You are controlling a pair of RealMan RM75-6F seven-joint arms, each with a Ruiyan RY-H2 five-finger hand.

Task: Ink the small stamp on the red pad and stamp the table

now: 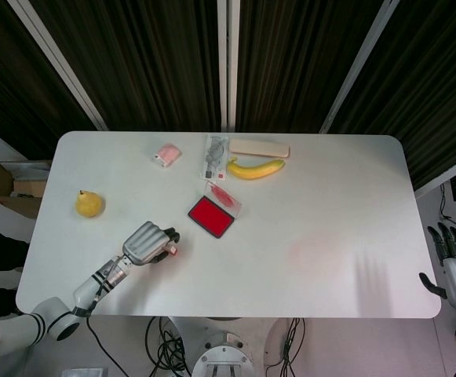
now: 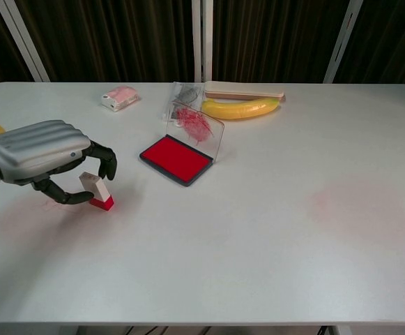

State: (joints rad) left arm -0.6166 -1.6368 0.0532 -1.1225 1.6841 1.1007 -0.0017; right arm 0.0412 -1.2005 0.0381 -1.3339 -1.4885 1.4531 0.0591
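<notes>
White surface (image 2: 272,237), faint reddish smudges on it at right. Small stamp (image 2: 95,190) (pale body, red base) stands upright on the surface at front left, well apart from the red pad (image 2: 176,159), which lies open nearer the middle with its clear lid (image 2: 196,128) tilted up behind it, red ink marks on the lid.

Left hand (image 2: 43,155) is curled around the small stamp: thumb low at the stamp's left side, other fingers arched over and down its far side. Fingertips look to be touching it, but a firm grip can't be told from either view; the stamp's base sits flat on the surface.

Right hand (image 1: 454,271) hangs off the right edge of the surface, fingers spread and straight, holding nothing (only seen in head view).

Back row: banana (image 2: 241,107) with a flat beige block (image 2: 244,89) just behind it, a clear plastic packet (image 2: 182,95) beside them, pink eraser-like packet (image 2: 119,98) further left. Yellow pear (image 1: 89,203) at far left. Cardboard box (image 1: 16,187) off the surface, left side.
</notes>
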